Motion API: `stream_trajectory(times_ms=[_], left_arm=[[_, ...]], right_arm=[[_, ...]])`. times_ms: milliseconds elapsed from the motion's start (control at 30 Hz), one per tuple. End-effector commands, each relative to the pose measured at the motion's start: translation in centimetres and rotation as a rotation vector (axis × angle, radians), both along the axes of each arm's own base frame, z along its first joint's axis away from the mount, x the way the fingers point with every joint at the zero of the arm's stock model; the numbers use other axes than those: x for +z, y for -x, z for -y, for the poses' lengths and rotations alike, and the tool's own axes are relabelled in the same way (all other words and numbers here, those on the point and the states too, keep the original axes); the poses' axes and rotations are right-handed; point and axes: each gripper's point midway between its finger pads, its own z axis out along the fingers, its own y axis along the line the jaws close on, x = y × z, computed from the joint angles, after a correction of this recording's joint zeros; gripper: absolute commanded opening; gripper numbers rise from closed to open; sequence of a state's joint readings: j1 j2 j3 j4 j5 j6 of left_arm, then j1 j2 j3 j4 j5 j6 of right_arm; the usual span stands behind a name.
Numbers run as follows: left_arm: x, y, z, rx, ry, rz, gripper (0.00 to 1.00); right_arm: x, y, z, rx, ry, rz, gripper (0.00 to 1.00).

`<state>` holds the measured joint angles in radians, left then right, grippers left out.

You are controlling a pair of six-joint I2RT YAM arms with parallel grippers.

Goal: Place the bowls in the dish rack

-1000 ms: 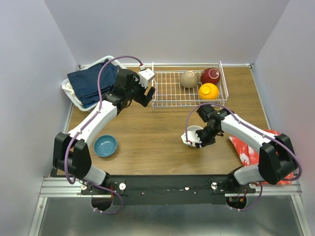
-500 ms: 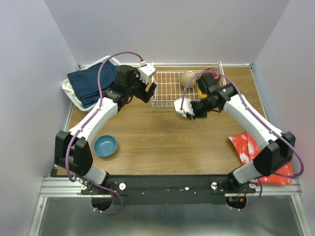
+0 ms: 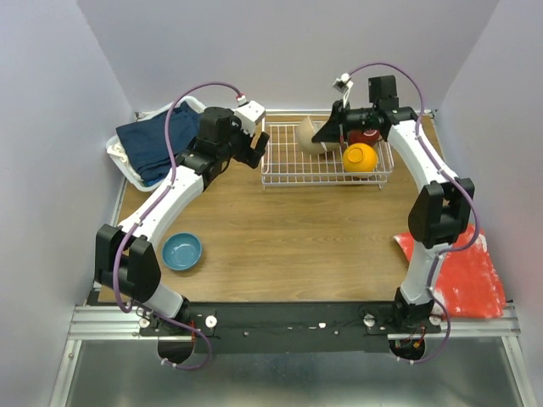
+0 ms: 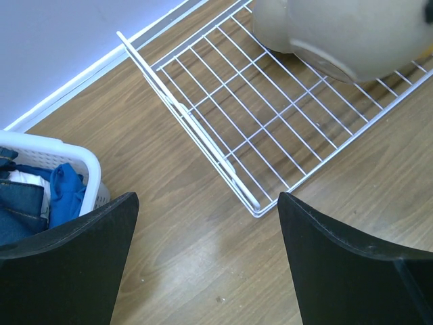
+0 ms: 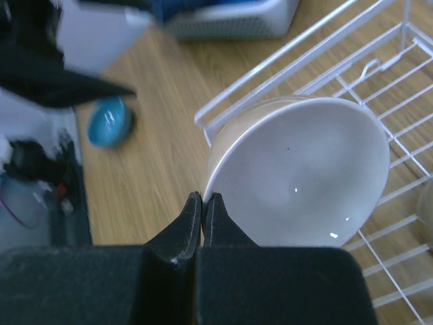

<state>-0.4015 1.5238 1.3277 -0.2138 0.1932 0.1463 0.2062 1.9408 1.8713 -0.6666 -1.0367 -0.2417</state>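
Note:
My right gripper point(image 3: 326, 133) point(image 5: 203, 196) is shut on the rim of a white bowl point(image 3: 307, 136) point(image 5: 298, 176), held tilted above the dish rack point(image 3: 284, 161) point(image 5: 399, 81). The bowl's cream underside point(image 4: 352, 34) shows in the left wrist view. An orange bowl point(image 3: 360, 157) and a maroon bowl point(image 3: 366, 136) sit at the rack's right end. A blue bowl point(image 3: 181, 250) point(image 5: 108, 122) stands on the table at the near left. My left gripper point(image 3: 256, 149) point(image 4: 206, 196) hangs open beside the rack's left front corner point(image 4: 254, 206), holding nothing.
A white plastic basket point(image 3: 127, 165) point(image 4: 67, 156) with dark blue cloth sits at the far left. A red patterned cloth point(image 3: 462, 271) lies at the near right. The right arm reaches over the rack's right half.
My right gripper has carried the white bowl from the table's middle up and back to above the rack. The left arm has barely shifted.

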Motion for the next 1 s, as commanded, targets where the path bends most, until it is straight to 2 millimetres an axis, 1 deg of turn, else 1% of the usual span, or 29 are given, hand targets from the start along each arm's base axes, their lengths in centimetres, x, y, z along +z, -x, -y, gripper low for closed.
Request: stream_trajectory(times_ms=[0, 33, 67, 100, 133, 167, 200, 267, 300, 367, 400, 433, 533, 600, 633, 667, 800, 867, 967], left_arm=[[0.4, -0.7, 0.0, 0.043, 0.025, 0.015, 0.93], [0.3, -0.7, 0.0, 0.042, 0.027, 0.010, 0.93], [0.2, -0.6, 0.2, 0.036, 0.033, 0.003, 0.93], [-0.3, -0.6, 0.3, 0.033, 0.034, -0.009, 0.93], [-0.4, -0.5, 0.4, 0.029, 0.036, -0.017, 0.93], [-0.6, -0.5, 0.6, 0.021, 0.038, -0.023, 0.93], [-0.9, -0.4, 0.8, 0.011, 0.042, -0.033, 0.93], [-1.2, -0.3, 1.3, -0.005, 0.045, -0.045, 0.93], [-1.5, -0.4, 1.5, -0.008, 0.042, -0.052, 0.93], [-1.6, -0.6, 1.8, -0.013, 0.041, -0.054, 0.93], [-1.6, -0.8, 2.0, -0.014, 0.041, -0.055, 0.93], [-1.6, -0.9, 2.1, -0.017, 0.037, -0.056, 0.93], [-1.5, -1.4, 2.4, -0.020, 0.026, -0.052, 0.93], [-1.6, -1.7, 2.6, -0.024, 0.021, -0.051, 0.93], [-1.7, -1.7, 2.6, -0.022, 0.019, -0.053, 0.93], [-1.7, -1.7, 2.7, -0.024, 0.015, -0.053, 0.93], [-2.4, -1.7, 3.1, -0.031, 0.001, -0.064, 0.93], [-2.7, -1.5, 3.5, -0.038, -0.003, -0.068, 0.93], [-2.8, -1.6, 3.8, -0.046, -0.012, -0.066, 0.93]], right_arm=[[6.1, -2.9, -1.8, 0.025, -0.334, -0.061, 0.01], [5.8, -3.4, -1.9, 0.018, -0.359, -0.087, 0.01], [4.5, -4.1, -1.7, -0.031, -0.401, -0.240, 0.01], [5.3, -4.7, -1.6, -0.020, -0.453, -0.166, 0.01], [5.4, -4.8, -1.6, -0.039, -0.496, -0.274, 0.01], [3.9, -5.8, -1.4, -0.056, -0.504, -0.285, 0.01], [3.6, -6.3, -1.5, -0.070, -0.494, -0.300, 0.01], [2.7, -7.0, -1.6, -0.075, -0.485, -0.276, 0.01], [1.9, -7.9, -1.6, -0.099, -0.485, -0.294, 0.01], [1.0, -8.9, -1.5, -0.128, -0.486, -0.300, 0.01], [-0.3, -9.8, -1.5, -0.162, -0.481, -0.321, 0.01], [-0.3, -10.3, -1.5, -0.173, -0.481, -0.312, 0.01], [-1.7, -11.8, -1.6, -0.205, -0.478, -0.324, 0.01], [-2.4, -12.5, -1.6, -0.225, -0.470, -0.324, 0.01], [-3.2, -12.8, -1.6, -0.230, -0.465, -0.331, 0.01], [-3.0, -13.1, -1.6, -0.230, -0.464, -0.313, 0.01], [-4.1, -13.8, -1.5, -0.253, -0.459, -0.320, 0.01], [-5.1, -14.1, -1.4, -0.261, -0.453, -0.326, 0.01], [-5.7, -14.5, -1.1, -0.276, -0.449, -0.327, 0.01]])
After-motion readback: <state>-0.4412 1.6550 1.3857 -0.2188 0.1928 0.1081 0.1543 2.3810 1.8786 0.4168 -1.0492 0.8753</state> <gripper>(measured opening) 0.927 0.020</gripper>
